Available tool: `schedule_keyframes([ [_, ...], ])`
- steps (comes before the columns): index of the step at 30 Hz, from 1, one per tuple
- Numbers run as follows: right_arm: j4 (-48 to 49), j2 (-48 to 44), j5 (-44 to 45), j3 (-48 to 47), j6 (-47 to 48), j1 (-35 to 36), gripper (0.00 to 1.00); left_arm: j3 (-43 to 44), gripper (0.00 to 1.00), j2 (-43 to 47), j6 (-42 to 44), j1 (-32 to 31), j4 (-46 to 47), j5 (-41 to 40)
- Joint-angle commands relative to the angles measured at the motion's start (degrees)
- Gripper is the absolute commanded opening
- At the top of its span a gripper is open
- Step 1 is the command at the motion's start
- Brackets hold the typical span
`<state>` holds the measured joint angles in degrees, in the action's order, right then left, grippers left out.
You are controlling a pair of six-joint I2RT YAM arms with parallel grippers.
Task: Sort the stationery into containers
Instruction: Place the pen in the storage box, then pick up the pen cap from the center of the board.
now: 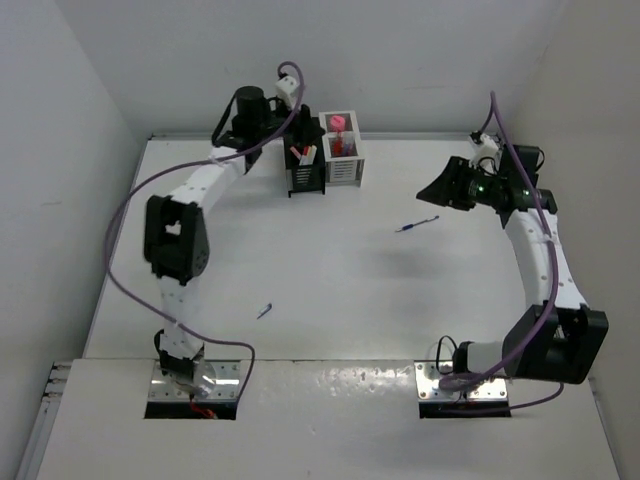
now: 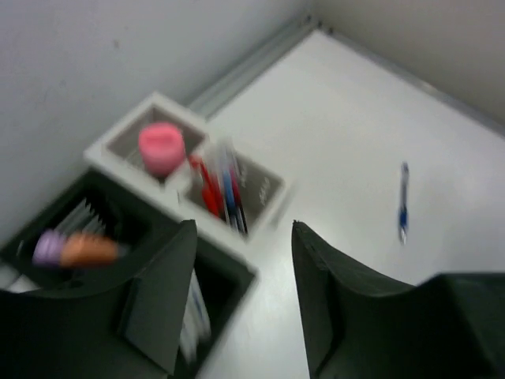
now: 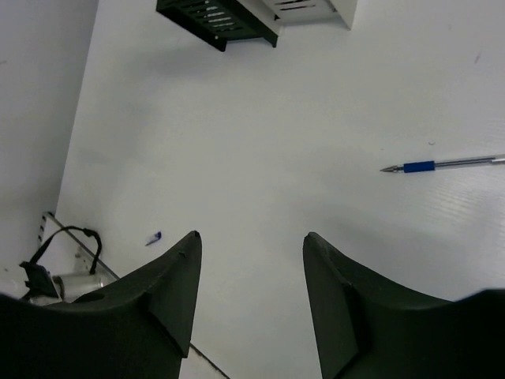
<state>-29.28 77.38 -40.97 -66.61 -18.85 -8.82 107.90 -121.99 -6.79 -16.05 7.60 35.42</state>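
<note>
Farthest left among the loose things, a small blue bit (image 1: 264,311) lay on the table (image 1: 330,300) towards its near edge, closer to the left arm's base than to the right's and well apart from everything else. The left claw (image 2: 243,257) hung over the back of the table with its fingers spread and nothing between them, just above the black holder (image 1: 305,172). That wrist's view was blurred, but a lilac marker (image 2: 67,249) with an orange end showed in the black holder. The white holder (image 1: 343,152), joined to its right side, carried a pink piece (image 2: 162,146) along with red and blue pens.

Right of the holders, a blue pen (image 1: 417,225) lay flat on bare table. Its long axis ran roughly left to right in the top view, the right end tipped slightly towards the back. The right claw (image 3: 251,245) was plainly the nearer one, also spread and empty. In the top view the pen sat to its left and a little towards the near edge. In the right wrist view it lay ahead and off to one side, its tip pointing across the fingers' line.

A grasp would probably call for moving over the barrel and turning the wrist until the fingers straddled it. There was open table all round the pen, and the side wall stood behind the right arm rather than in the way.
</note>
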Motion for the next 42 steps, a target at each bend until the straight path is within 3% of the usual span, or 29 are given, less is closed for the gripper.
schedule_keyframes([
  [1,0.18,-5.13,0.80,2.17,3.81,2.40,0.53,-8.37,0.56,23.84,15.11,2.86,-22.63,3.96],
  [3,0.27,-6.28,1.42,4.63,4.61,4.59,0.52,-17.66,0.56,30.29,24.04,3.57,-31.37,3.00],
  [7,1.24,-7.60,3.35,7.98,4.26,10.38,0.52,-31.20,0.55,42.60,33.23,2.17,-51.75,-3.50],
  [10,1.85,-7.34,4.14,8.95,3.38,13.38,0.52,-43.18,0.53,47.19,32.63,0.50,-54.88,-6.15],
  [14,1.86,-7.51,5.55,9.57,3.99,15.50,0.51,-53.92,0.48,50.27,24.38,-1.25,-49.89,-11.22],
  [19,-0.25,-7.51,6.78,8.78,6.28,16.55,0.51,-54.10,0.47,46.77,17.61,-6.69,-48.29,-16.95],
  [23,-1.40,-7.16,7.92,7.63,7.60,16.99,0.52,-53.76,0.43,42.56,13.39,-11.62,-47.67,-26.00],
  [31,-2.10,-7.25,8.71,7.55,9.27,17.08,0.52,-52.88,0.34,34.03,9.95,-17.34,-48.38,-31.81],
  [38,-2.71,-7.16,8.89,7.37,9.98,17.08,0.52,-52.00,0.31,30.59,10.39,-19.10,-49.78,-30.85],
  [42,-2.80,-7.07,8.89,7.46,9.97,16.99,0.52,-51.82,0.36,30.06,11.00,-20.16,-50.13,-28.93],
])
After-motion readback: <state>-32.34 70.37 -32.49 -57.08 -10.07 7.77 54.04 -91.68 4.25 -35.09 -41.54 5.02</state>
